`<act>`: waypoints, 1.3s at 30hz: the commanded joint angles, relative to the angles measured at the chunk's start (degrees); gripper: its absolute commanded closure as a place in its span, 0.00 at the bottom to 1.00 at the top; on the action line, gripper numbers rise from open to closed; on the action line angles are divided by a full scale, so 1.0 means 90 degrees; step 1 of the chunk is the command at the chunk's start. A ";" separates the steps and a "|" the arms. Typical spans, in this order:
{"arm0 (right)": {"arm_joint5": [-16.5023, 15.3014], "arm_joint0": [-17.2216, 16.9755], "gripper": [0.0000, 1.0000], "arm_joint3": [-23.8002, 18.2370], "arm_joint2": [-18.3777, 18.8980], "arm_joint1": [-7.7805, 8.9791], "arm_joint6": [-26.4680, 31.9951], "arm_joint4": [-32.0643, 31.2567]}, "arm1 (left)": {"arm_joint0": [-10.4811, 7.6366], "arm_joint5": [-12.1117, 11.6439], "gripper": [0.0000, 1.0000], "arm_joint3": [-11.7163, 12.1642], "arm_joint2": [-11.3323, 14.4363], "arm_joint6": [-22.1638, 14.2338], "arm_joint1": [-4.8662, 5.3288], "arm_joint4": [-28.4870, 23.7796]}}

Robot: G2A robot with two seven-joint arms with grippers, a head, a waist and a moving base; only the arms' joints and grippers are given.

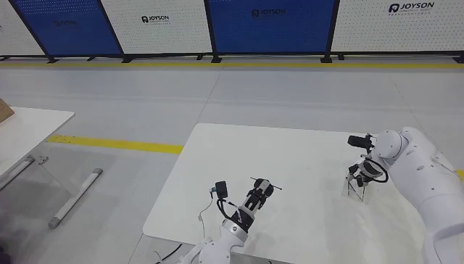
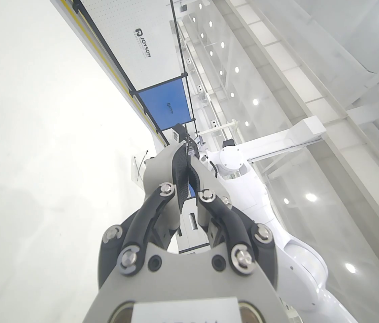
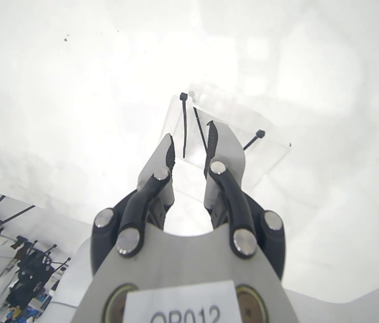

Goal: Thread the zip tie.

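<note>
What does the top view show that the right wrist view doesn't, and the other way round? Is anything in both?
Top view alone: the blue and white panels, the yellow floor line and the far left corner of the table. Right wrist view alone: the separate black zip ties inside the clear holder, and the gap between the fingers of the open right tool. Both: that tool over the holder, on the white table.

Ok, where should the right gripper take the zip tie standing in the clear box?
Probably the strap just below the head, from above: the zip tie stands head-up against the clear box wall, and the right gripper hangs open over it.
</note>
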 commanded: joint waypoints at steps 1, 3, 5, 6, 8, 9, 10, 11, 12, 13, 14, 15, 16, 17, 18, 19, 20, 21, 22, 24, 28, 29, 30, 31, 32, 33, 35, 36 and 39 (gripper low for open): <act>-0.0032 -0.0004 0.75 -0.0033 0.0031 0.0034 -0.0001 -0.0003 | 0.0000 0.0000 1.00 0.0000 0.0000 0.0000 0.0000 0.0000; -0.0027 0.0001 0.73 -0.0088 0.0059 0.0072 -0.0058 -0.0035 | 0.0000 0.0000 1.00 0.0000 0.0000 0.0000 0.0000 0.0000; -0.0130 0.0014 0.73 -0.0148 0.0126 0.0135 -0.0089 -0.0012 | 0.0000 0.0000 1.00 0.0000 0.0000 0.0000 0.0000 0.0000; -0.0135 0.0028 0.73 -0.0163 0.0151 0.0169 -0.0113 -0.0028 | 0.0000 0.0000 1.00 0.0000 0.0000 0.0000 0.0000 0.0000; -0.0182 0.0048 0.71 -0.0240 0.0232 0.0256 -0.0179 -0.0024 | 0.0000 0.0000 1.00 0.0000 0.0000 0.0000 0.0000 0.0000; -0.0240 0.0059 0.70 -0.0279 0.0276 0.0303 -0.0211 -0.0017 | 0.0000 0.0000 1.00 0.0000 0.0000 0.0000 0.0000 0.0000; -0.0445 0.0069 0.69 -0.0344 0.0370 0.0380 -0.0246 0.0059 | 0.0000 0.0000 1.00 0.0000 0.0000 0.0000 0.0000 0.0000; -0.0597 0.0073 0.69 -0.0364 0.0442 0.0450 -0.0272 0.0098 | 0.0000 0.0000 1.00 0.0000 0.0000 0.0000 0.0000 0.0000; -0.0738 0.0088 0.69 -0.0407 0.0518 0.0526 -0.0347 0.0122 | 0.0000 0.0000 1.00 0.0000 0.0000 0.0000 0.0000 0.0000; -0.0936 0.0083 0.65 -0.0482 0.0603 0.0609 -0.0432 0.0160 | 0.0000 0.0000 1.00 0.0000 0.0000 0.0000 0.0000 0.0000; -0.1256 0.0039 0.60 -0.0615 0.0723 0.0731 -0.0504 0.0210 | 0.0000 0.0000 1.00 0.0000 0.0000 0.0000 0.0000 0.0000; -0.1426 -0.0003 0.53 -0.0746 0.0809 0.0825 -0.0566 0.0220 | 0.0000 0.0000 1.00 0.0000 0.0000 0.0000 0.0000 0.0000; -0.1548 -0.0068 0.24 -0.0938 0.0872 0.0919 -0.0612 0.0166 | 0.0000 0.0000 1.00 0.0000 0.0000 0.0000 0.0000 0.0000; -0.1606 -0.0193 0.05 -0.1275 0.0964 0.1043 -0.0660 0.0096 | 0.0000 0.0000 1.00 0.0000 0.0000 0.0000 0.0000 0.0000; -0.1598 -0.0319 0.00 -0.1571 0.1041 0.1137 -0.0654 0.0050 | 0.0000 0.0000 1.00 0.0000 0.0000 0.0000 0.0000 0.0000; -0.1583 -0.0461 0.00 -0.1928 0.1119 0.1235 -0.0614 -0.0021 | 0.0000 0.0000 1.00 0.0000 0.0000 0.0000 0.0000 0.0000; -0.1539 -0.0625 0.00 -0.2311 0.1216 0.1337 -0.0562 -0.0076 | 0.0000 0.0000 1.00 0.0000 0.0000 0.0000 0.0000 0.0000; -0.1459 -0.0869 0.00 -0.2827 0.1379 0.1476 -0.0446 -0.0106 | 0.0000 0.0000 1.00 0.0000 0.0000 0.0000 0.0000 0.0000; -0.1471 -0.1063 0.00 -0.3205 0.1501 0.1576 -0.0237 -0.0080 | 0.0000 0.0000 1.00 0.0000 0.0000 0.0000 0.0000 0.0000; -0.1491 -0.1177 0.00 -0.3396 0.1592 0.1639 -0.0011 0.0000 | 0.0000 0.0000 1.00 0.0000 0.0000 0.0000 0.0000 0.0000; -0.1491 -0.1177 0.00 -0.3396 0.1592 0.1639 -0.0011 0.0000 | 0.0000 0.0000 1.00 0.0000 0.0000 0.0000 0.0000 0.0000; -0.1491 -0.1177 0.00 -0.3396 0.1592 0.1639 -0.0011 0.0000 | 0.0000 0.0000 1.00 0.0000 0.0000 0.0000 0.0000 0.0000; -0.1491 -0.1177 0.00 -0.3396 0.1592 0.1639 -0.0011 0.0000 | 0.0000 0.0000 1.00 0.0000 0.0000 0.0000 0.0000 0.0000; -0.1491 -0.1177 0.00 -0.3396 0.1592 0.1639 -0.0011 0.0000 | 0.0000 0.0000 1.00 0.0000 0.0000 0.0000 0.0000 0.0000; -0.1491 -0.1177 0.00 -0.3396 0.1592 0.1639 -0.0011 0.0000 | 0.0000 0.0000 1.00 0.0000 0.0000 0.0000 0.0000 0.0000; -0.1509 -0.1215 0.00 -0.3455 0.1600 0.1640 -0.0163 -0.0017 | 0.0000 0.0000 1.00 0.0000 0.0000 0.0000 0.0000 0.0000; -0.1617 -0.1529 0.00 -0.3941 0.1666 0.1698 -0.0958 -0.0093 | 0.0000 0.0000 1.00 0.0000 0.0000 0.0000 0.0000 0.0000; -0.1617 -0.1688 0.00 -0.4222 0.1703 0.1743 -0.1149 -0.0030 | 0.0000 0.0000 1.00 0.0000 0.0000 0.0000 0.0000 0.0000; -0.1617 -0.2197 0.00 -0.4963 0.1753 0.1924 -0.1565 0.0082 | 0.0000 0.0000 1.00 0.0000 0.0000 0.0000 0.0000 0.0000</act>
